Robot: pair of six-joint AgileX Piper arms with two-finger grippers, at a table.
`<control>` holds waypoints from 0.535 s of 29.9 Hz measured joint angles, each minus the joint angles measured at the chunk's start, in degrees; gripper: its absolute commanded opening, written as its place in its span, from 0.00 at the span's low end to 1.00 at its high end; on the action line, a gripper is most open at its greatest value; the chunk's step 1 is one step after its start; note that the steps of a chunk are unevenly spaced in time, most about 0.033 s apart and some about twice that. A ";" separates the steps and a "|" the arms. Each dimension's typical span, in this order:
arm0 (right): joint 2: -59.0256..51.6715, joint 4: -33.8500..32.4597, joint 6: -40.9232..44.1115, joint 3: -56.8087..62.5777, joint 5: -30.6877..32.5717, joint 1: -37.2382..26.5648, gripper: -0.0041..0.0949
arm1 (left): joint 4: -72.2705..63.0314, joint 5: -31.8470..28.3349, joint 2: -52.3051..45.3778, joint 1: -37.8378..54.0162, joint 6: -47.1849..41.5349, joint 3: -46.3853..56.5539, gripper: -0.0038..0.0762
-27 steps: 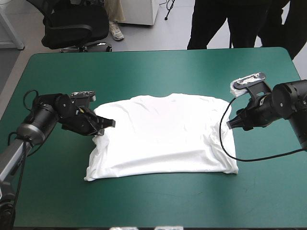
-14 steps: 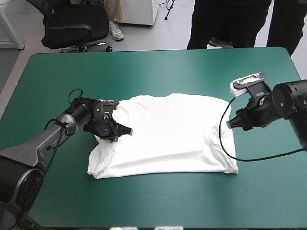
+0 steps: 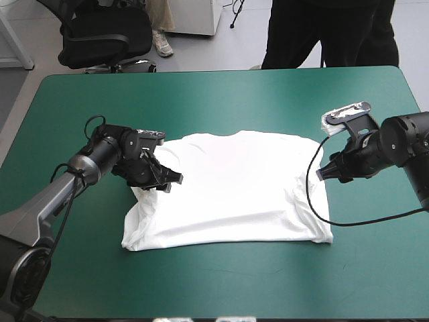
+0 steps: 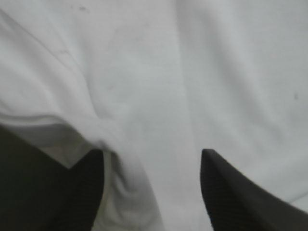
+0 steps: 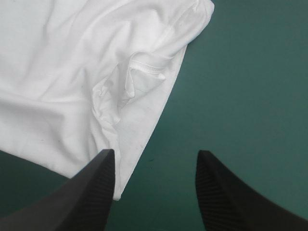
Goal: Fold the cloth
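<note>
The left claw [image 3: 170,180] had been brought in from beside the T-shirt [image 3: 234,191] until it stood over the garment's left sleeve area. Since just before, it had been drawn back only a little. The cloth edge beneath it had been folded inward and lightly rumpled. Its black fingers were held apart, and nothing was pinched. In its own wrist view, white fabric [image 4: 202,67] filled the space ahead of the claw [image 4: 151,156], with a soft raised fold [image 4: 96,127] running in towards one finger.

The right claw [image 3: 322,174] had not been moved. It was kept just beside the shirt's right edge, its fingers likewise spread. One fingertip lay over the cloth's border [image 5: 139,130], bare cover showed between the fingers, and a puckered sleeve hem [image 5: 144,67] lay ahead of them.

From this it was judged that the cloth on the left side was being let go, and that the sleeves had already been folded in. The shirt lay flat between the two claws.

The table's teal-green cover [image 3: 201,100] was seen smooth and bare beyond both claws, so space was left on every side for cloth to be carried across. The ground nearest the left claw was hidden by fabric.
</note>
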 measured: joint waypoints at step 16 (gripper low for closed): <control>-0.68 0.79 1.95 0.00 0.00 0.00 0.53 | 10.62 11.91 -22.12 0.00 -7.54 -0.87 0.67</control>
